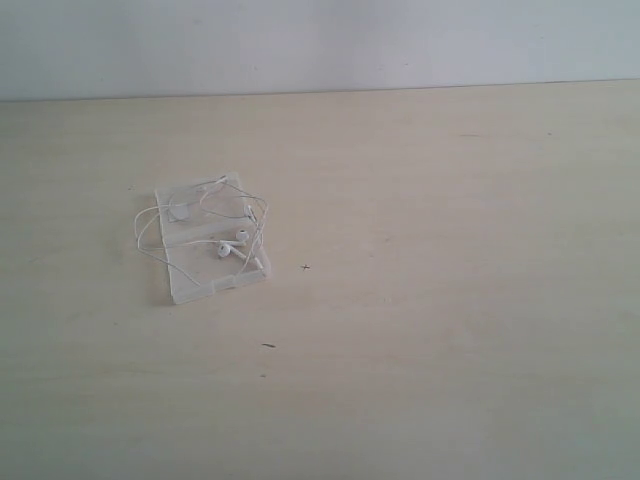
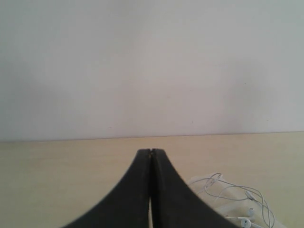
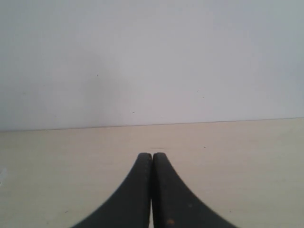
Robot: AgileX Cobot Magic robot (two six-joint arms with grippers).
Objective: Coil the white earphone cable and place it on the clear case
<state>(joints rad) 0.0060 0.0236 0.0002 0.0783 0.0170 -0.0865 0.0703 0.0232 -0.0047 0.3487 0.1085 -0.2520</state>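
The clear case [image 1: 195, 285] lies flat on the pale table, left of centre in the exterior view. The white earphone cable [image 1: 150, 222] rests on it in loose loops, with two earbuds [image 1: 232, 243] near the case's middle; part of one loop hangs past the case's left edge. No arm shows in the exterior view. In the left wrist view my left gripper [image 2: 151, 152] is shut with nothing in it, and the cable [image 2: 223, 186] lies on the case beyond it to one side. My right gripper [image 3: 152, 155] is shut and empty over bare table.
The wooden table [image 1: 450, 300] stretches wide around the case and ends at a pale wall [image 1: 320, 40] behind. A small dark speck [image 1: 268, 346] and a tiny cross mark [image 1: 306, 267] sit on the tabletop near the case.
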